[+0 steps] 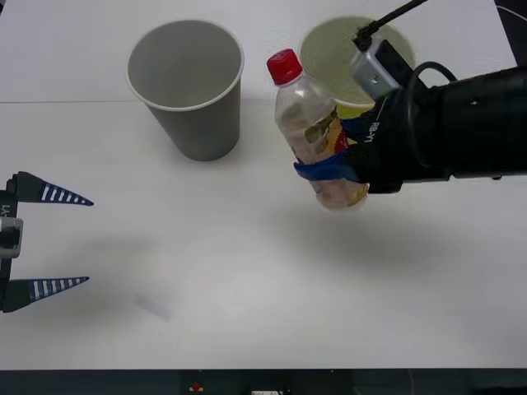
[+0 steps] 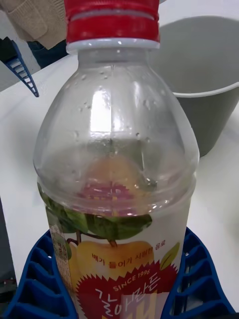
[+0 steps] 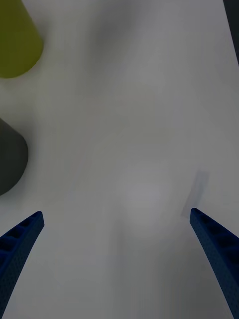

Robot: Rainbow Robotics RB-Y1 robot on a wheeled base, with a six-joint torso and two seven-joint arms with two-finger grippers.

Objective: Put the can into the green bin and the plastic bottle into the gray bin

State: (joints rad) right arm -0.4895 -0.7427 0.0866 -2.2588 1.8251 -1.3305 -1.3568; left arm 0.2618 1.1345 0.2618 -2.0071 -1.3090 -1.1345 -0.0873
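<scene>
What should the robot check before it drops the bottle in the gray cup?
1. Right hand shut on the plastic bottle: ok.
2. Bottle lifted off the table: ok.
3. Red cap on: ok.
4. Gray bin upright, mouth open: ok.
5. Bottle over the gray bin: not ok; it hangs between it and the green bin.
6. Left hand open, away from the bins: ok.

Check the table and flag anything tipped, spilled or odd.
Nothing tipped or spilled. The gray bin and green bin stand upright. The right gripper holds the plastic bottle tilted above the table. The left gripper waits open.
</scene>
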